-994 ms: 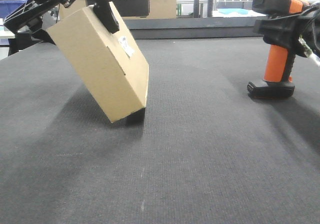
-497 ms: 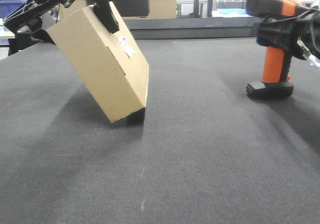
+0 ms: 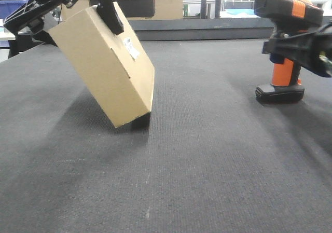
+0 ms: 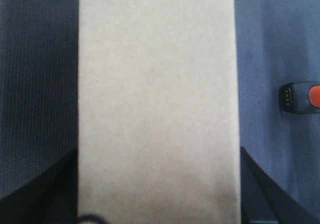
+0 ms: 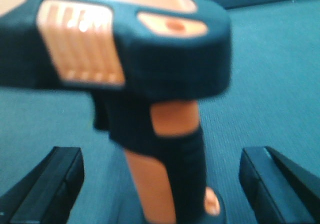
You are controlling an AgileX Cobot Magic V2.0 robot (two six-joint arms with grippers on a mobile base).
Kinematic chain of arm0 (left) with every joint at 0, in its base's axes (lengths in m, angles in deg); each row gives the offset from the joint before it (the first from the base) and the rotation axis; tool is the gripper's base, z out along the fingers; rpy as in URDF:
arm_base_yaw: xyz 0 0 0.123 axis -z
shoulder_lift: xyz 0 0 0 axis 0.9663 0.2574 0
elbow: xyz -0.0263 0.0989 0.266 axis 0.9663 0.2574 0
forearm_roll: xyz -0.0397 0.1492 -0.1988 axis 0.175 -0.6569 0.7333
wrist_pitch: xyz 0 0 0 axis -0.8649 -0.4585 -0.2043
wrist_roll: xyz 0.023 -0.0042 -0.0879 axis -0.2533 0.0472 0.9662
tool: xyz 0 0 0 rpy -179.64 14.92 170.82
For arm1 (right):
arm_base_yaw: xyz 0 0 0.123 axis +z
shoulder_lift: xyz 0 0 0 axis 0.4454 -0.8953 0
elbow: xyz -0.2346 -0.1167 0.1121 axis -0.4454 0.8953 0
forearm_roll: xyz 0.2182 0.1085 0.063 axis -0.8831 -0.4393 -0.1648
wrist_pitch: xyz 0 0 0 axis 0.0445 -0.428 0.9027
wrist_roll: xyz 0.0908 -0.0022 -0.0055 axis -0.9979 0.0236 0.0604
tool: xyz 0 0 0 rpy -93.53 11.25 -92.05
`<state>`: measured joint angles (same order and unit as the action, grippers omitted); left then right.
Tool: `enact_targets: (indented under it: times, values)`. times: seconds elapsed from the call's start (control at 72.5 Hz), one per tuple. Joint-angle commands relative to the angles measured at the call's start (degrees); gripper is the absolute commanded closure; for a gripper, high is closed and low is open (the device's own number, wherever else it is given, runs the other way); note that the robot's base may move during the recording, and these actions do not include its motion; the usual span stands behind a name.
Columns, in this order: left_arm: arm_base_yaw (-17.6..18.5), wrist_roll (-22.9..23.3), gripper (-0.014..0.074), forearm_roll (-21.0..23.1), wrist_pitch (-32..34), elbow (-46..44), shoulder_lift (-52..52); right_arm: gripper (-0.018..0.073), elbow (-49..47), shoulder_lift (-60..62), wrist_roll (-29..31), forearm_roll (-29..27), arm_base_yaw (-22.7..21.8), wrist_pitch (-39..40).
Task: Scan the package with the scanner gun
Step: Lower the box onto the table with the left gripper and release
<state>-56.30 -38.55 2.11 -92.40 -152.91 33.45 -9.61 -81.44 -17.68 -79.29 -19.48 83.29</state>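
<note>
**At the Mat: Package Held, Scanner Not Yet Gripped**

Across the front-facing view, the left gripper (image 3: 78, 12) in the upper left is clamped on the package (image 3: 106, 67), which tilts with its lower corner close to or on the dark mat (image 3: 207, 165). A small white label (image 3: 130, 48) faces upper right; its print is too small to read. The scanner gun (image 3: 284, 41) stands upright on its base at the right edge, with the right gripper (image 3: 306, 49) around its handle.

From the left wrist view, the package (image 4: 157, 104) fills the frame between both fingers; the scanner base (image 4: 299, 98) sits at the right.

From the right wrist view, the scanner gun (image 5: 150, 84) stands between fingers (image 5: 47, 179) held well apart, not closed. For a sound grasp, the handle should be centred before closing, then the head aimed at the label. No brand is legible.
</note>
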Motion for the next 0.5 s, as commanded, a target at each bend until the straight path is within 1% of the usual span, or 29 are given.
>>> enact_targets:
  times: [0.0,0.152,0.235,0.345,0.455,0.483]
  values:
    - [0.37,0.41,0.0708,0.69,0.47,-0.60,-0.56,0.0024,2.33,2.46,0.04,1.10,0.04,0.78]
    - [0.37,0.41,0.0708,0.59,0.48,-0.60,-0.56,0.0030,6.49,6.80,0.04,2.30,0.04,0.78]
    - [0.37,0.41,0.0708,-1.06,0.48,-0.60,-0.56,0.0030,8.20,9.80,0.04,2.30,0.04,-0.17]
    - [0.24,0.41,0.0708,-5.41,-1.07,-0.60,-1.66,0.0030,10.38,14.76,0.04,2.30,0.04,-3.29]
    - [0.24,0.41,0.0708,-12.89,-3.96,-0.60,-4.32,0.0034,12.31,21.30,0.04,2.30,0.04,-7.74]
    - [0.24,0.41,0.0708,-14.89,-4.51,-0.60,-5.07,0.0047,12.58,22.88,0.04,2.30,0.04,-8.78]
